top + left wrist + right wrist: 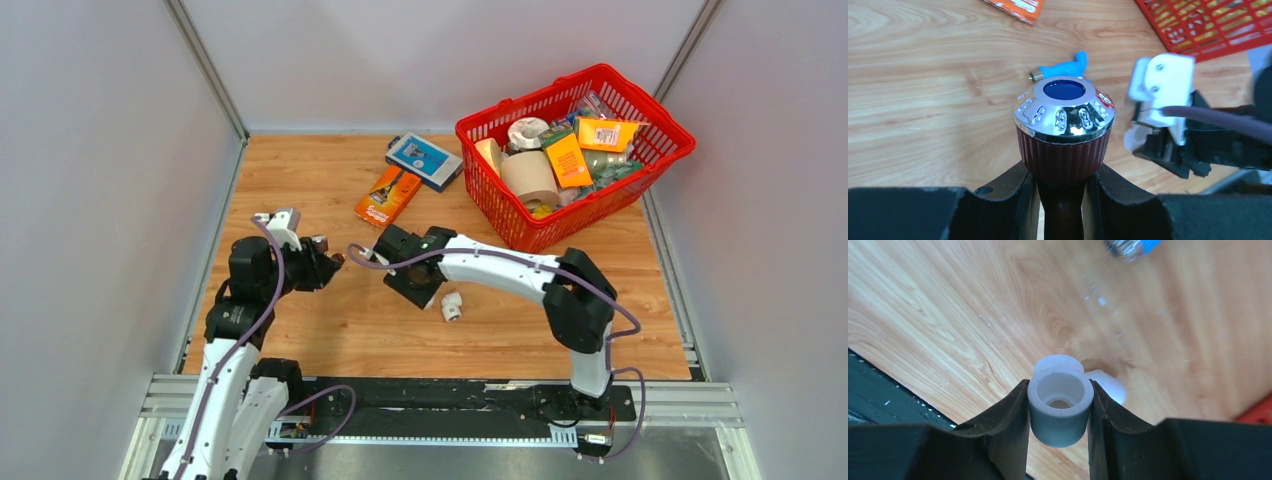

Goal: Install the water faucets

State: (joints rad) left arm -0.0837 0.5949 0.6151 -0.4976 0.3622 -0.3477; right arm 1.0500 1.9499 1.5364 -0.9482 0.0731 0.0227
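My left gripper (1063, 186): pinching the brown faucet (1063, 127) by its ribbed body, chrome cap toward the camera.
My right gripper (1058, 406): clamped on a white elbow fitting (1060, 429).
Blue faucet (1064, 67): lying on the wooden table (923, 75), apart from both.

Left hand (1062, 172) and right hand (1058, 395) clenched.

Wood table (320, 340), basket (560, 225), packet (387, 195), blue faucet (1065, 67), maybe fitting (452, 306)

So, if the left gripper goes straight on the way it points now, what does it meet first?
Probably the blue tap on the table, with the held brown tap leading; the right gripper sits just beside that line. Depth unclear.
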